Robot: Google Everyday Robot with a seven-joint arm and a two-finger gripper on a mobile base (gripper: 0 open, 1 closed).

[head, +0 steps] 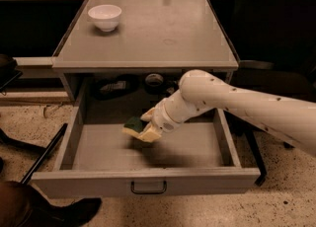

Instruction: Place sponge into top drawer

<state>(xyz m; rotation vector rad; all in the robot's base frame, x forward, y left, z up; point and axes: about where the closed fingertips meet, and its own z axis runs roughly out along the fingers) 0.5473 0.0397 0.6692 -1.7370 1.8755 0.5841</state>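
The top drawer [148,180] is pulled out wide, grey, with a small dark loop handle at the centre of its front panel. My gripper [147,131] reaches in from the right on a white arm and sits low inside the drawer, near its middle. It is shut on the sponge [133,126], a yellow pad with a dark green layer on top, held just above the drawer floor or touching it; I cannot tell which.
A white bowl [104,17] stands at the back left of the grey tabletop [163,33]. Dark items lie in the shaded back part of the drawer. A dark rod leans by the drawer's left side. A dark shoe is at the bottom left.
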